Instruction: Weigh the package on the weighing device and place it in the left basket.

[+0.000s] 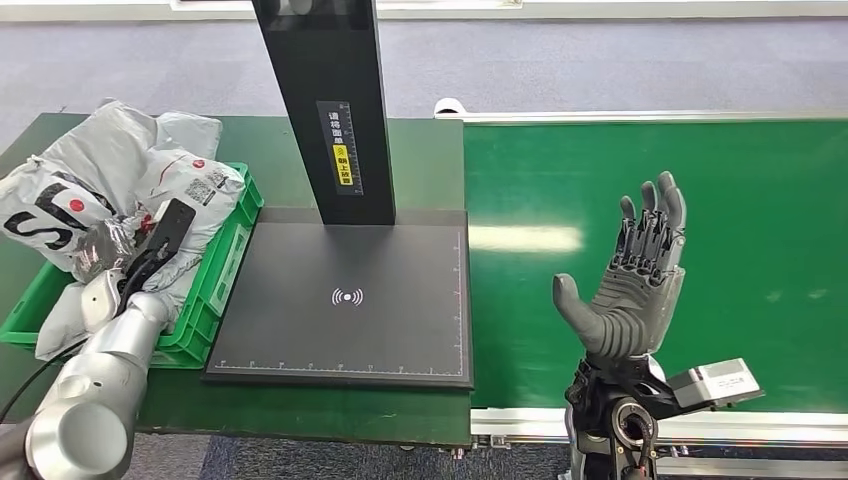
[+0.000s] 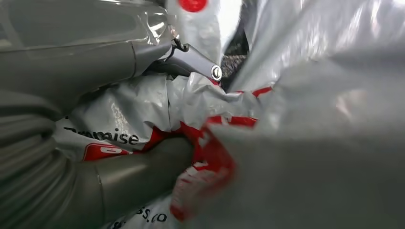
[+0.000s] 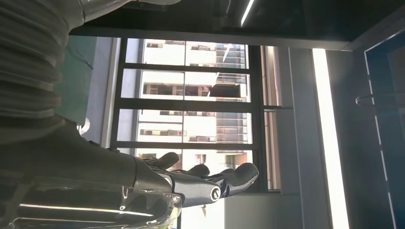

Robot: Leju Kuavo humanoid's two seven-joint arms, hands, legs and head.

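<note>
The green basket [image 1: 225,270] stands at the left, heaped with several grey and white packages [image 1: 100,170]. My left arm reaches into that heap. In the left wrist view my left hand [image 2: 95,57] is buried among the bags. Its thumb [image 2: 138,176] and a dark finger [image 2: 191,59] lie on either side of a crumpled white package with red print [image 2: 143,105]. The black weighing plate [image 1: 345,300] is bare. My right hand [image 1: 630,290] is raised over the green belt, upright, fingers spread and holding nothing. The right wrist view shows the same open hand [image 3: 191,186].
The scale's black column [image 1: 330,110] rises behind the plate. The green conveyor belt [image 1: 700,180] runs to the right of the scale, with a metal rail along its near edge. A dark green table carries the basket and scale.
</note>
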